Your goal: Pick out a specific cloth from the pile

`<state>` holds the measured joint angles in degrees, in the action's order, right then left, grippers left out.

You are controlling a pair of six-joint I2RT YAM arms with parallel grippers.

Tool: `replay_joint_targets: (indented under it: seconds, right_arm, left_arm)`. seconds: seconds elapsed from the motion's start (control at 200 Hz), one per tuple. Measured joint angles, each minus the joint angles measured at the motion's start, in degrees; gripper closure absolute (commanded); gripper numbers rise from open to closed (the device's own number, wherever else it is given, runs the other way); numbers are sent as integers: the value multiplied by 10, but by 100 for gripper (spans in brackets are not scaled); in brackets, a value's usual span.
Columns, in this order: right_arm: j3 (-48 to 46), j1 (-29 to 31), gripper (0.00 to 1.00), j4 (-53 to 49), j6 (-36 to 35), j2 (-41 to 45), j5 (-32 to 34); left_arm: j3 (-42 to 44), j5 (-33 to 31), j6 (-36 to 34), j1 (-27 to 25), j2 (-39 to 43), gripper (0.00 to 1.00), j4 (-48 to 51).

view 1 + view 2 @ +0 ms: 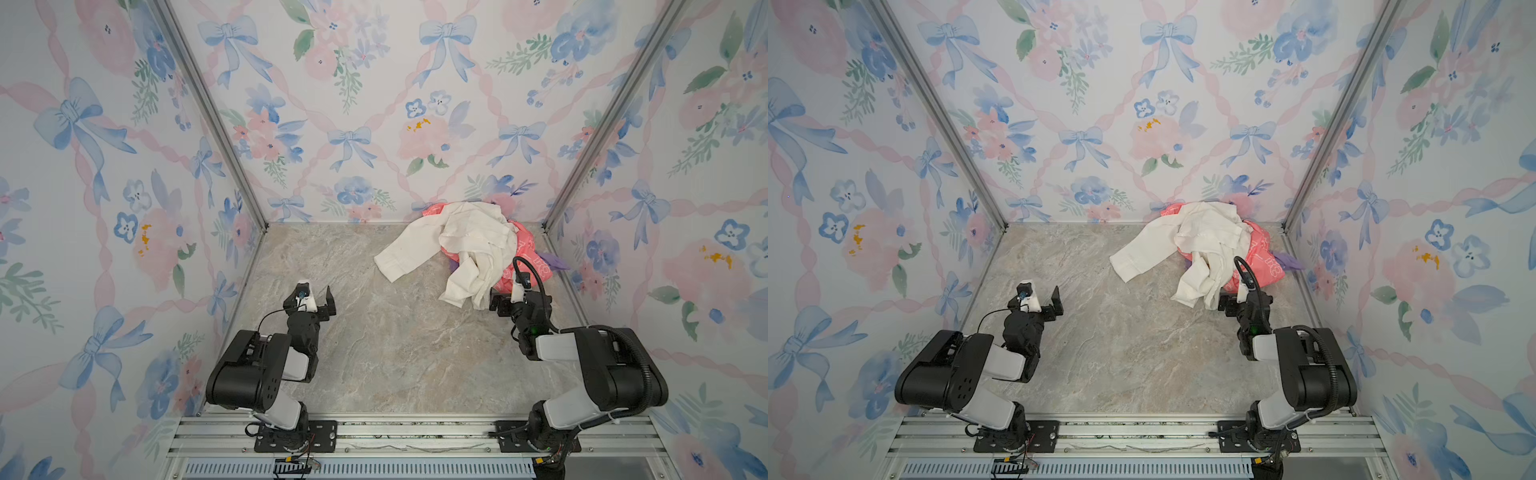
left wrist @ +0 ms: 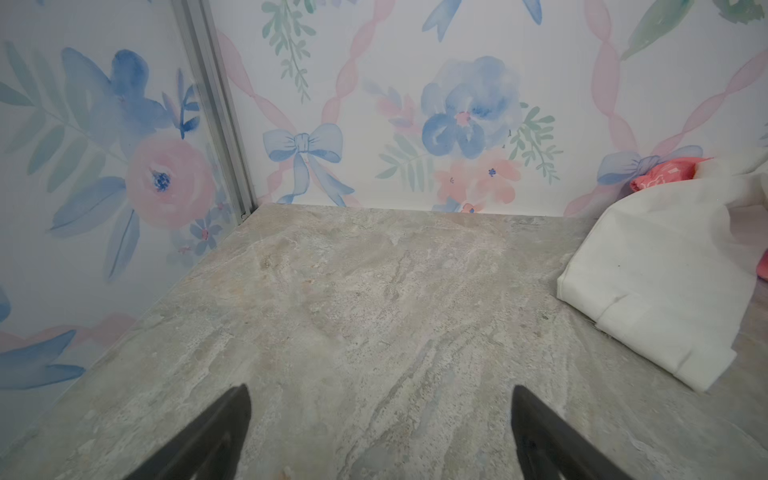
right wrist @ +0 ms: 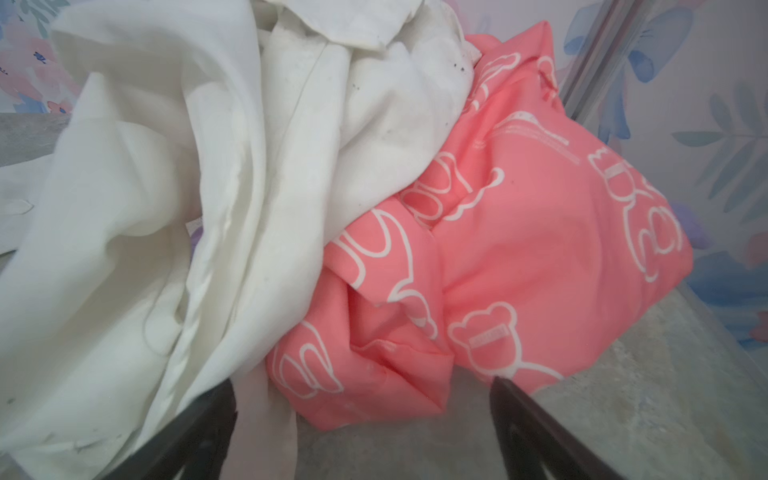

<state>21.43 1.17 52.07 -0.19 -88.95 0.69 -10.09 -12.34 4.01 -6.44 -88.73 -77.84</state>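
The pile sits at the back right of the table in both top views. A cream-white garment (image 1: 457,245) (image 1: 1192,245) (image 3: 166,187) lies over a coral-pink printed cloth (image 1: 534,259) (image 1: 1264,259) (image 3: 519,249). Only a lavender edge of the cloth (image 1: 556,262) (image 1: 1291,262) peeks out at the pile's right side; the rest is buried. My right gripper (image 1: 505,293) (image 1: 1233,297) (image 3: 361,384) is open at the pile's near edge, a pink fold lying between its tips and the white hem against one finger. My left gripper (image 1: 318,293) (image 1: 1041,293) (image 2: 380,390) hangs open over bare table, far left of the pile.
The marble-look tabletop (image 1: 395,345) is boxed in by floral walls with aluminium corner posts (image 1: 582,166); the pile lies close to the back right corner. A white sleeve (image 2: 656,291) stretches leftward from the pile. A metal rail (image 1: 415,432) runs along the front.
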Motion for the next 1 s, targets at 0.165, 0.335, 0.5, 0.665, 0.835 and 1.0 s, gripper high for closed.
replay_joint_targets:
  seconds: [0.165,0.335,0.5,0.665,0.835,1.0]
  right_arm:
    - [0,0,3,0,0,0,0]
    - [0,0,3,0,0,0,0]
    - [0,0,3,0,0,0,0]
    - [0,0,3,0,0,0,0]
    - [0,0,3,0,0,0,1]
    - [5,17,3,-42,-3,25,37]
  left_arm:
    - [0,0,0,0,0,2,0]
    - [0,0,0,0,0,2,0]
    - [0,0,0,0,0,2,0]
    - [0,0,0,0,0,2,0]
    - [0,0,0,0,0,2,0]
    - [0,-5,-2,-4,3,2,2]
